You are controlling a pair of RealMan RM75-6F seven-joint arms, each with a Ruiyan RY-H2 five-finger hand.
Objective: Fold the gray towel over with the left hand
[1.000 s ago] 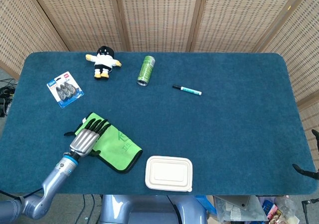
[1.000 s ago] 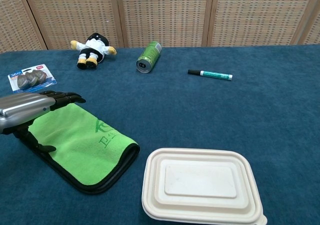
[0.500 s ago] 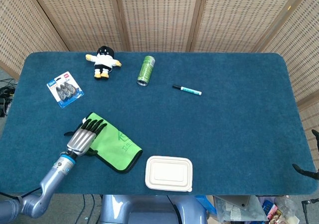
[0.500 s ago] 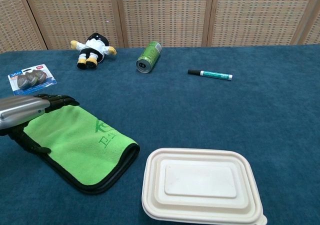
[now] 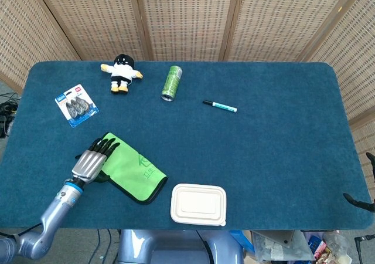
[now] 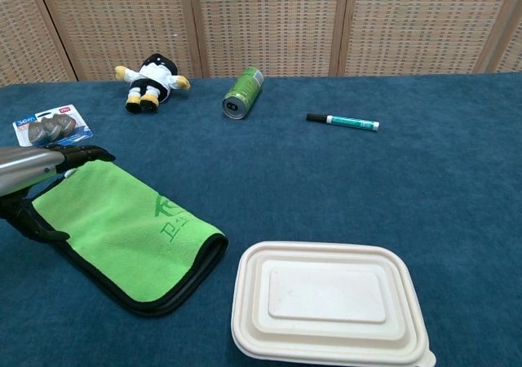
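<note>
At the near left of the tabletop (image 5: 263,158) lies the towel (image 5: 132,169), already doubled, green face up with a dark edge showing, near the white lunch box (image 5: 198,204). Our left robot hand (image 5: 89,162) hovers flat at its far-left edge, fingers extended side by side over the hem, holding nothing as far as we can tell. To finish well, we would judge it best to press the fold line flat and lift away straight, so the cloth does not drag open. The forearm reaches in low from the near-left corner. The right hand is just in sight at the right edge.
</note>
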